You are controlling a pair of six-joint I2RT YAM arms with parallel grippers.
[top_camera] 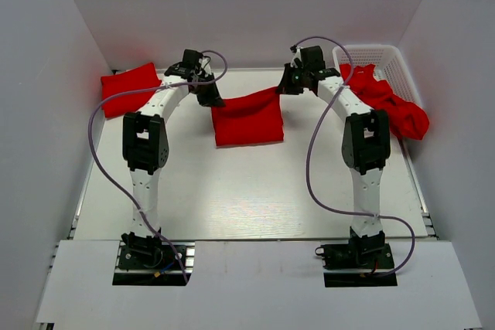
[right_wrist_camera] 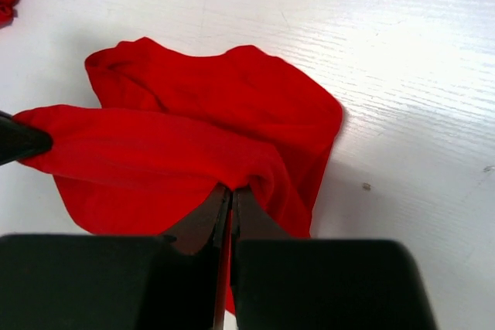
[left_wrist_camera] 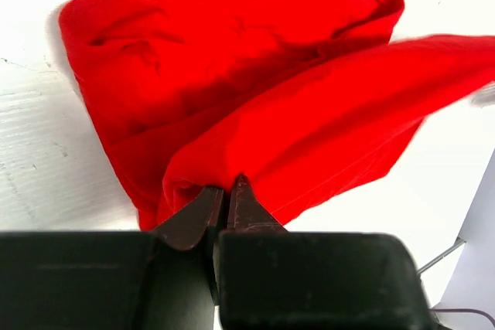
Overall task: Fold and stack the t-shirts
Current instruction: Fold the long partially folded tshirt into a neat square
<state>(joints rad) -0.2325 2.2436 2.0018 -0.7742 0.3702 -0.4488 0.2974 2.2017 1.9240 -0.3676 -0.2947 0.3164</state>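
Red shirt: mid-table towards the far side, already doubled into a rough rectangle. Its lower layers lie on the table. The far edge is raised off the surface.

- Raised edge runs left to right, stretched as a band between the two arms. The right end sits a little farther away than the left. The rest of the cloth trails from that edge towards the near side.
- Left gripper: tips pressed together, pinching the left end of the raised edge, cloth bunched right at the tips.
- Right gripper: tips likewise pressed together on the right end of the same edge, with a fold of cloth wrapped over them.
- The two arms are about equally close to the shirt, one at each corner. Neither is favoured.

Farther out:
- Folded red shirt lies flat at the far left corner, well apart from the held one and on the left arm's side.
- Loose red shirts are heaped in and spilling over the white basket at the far right, beside the right arm.

Judgement: the move turns on that left-to-right edge. Both arms would need to travel together and keep the band level, either towards the near side to close the fold or leftward to the folded shirt. If one arm runs ahead of the other, the rectangle will probably skew.
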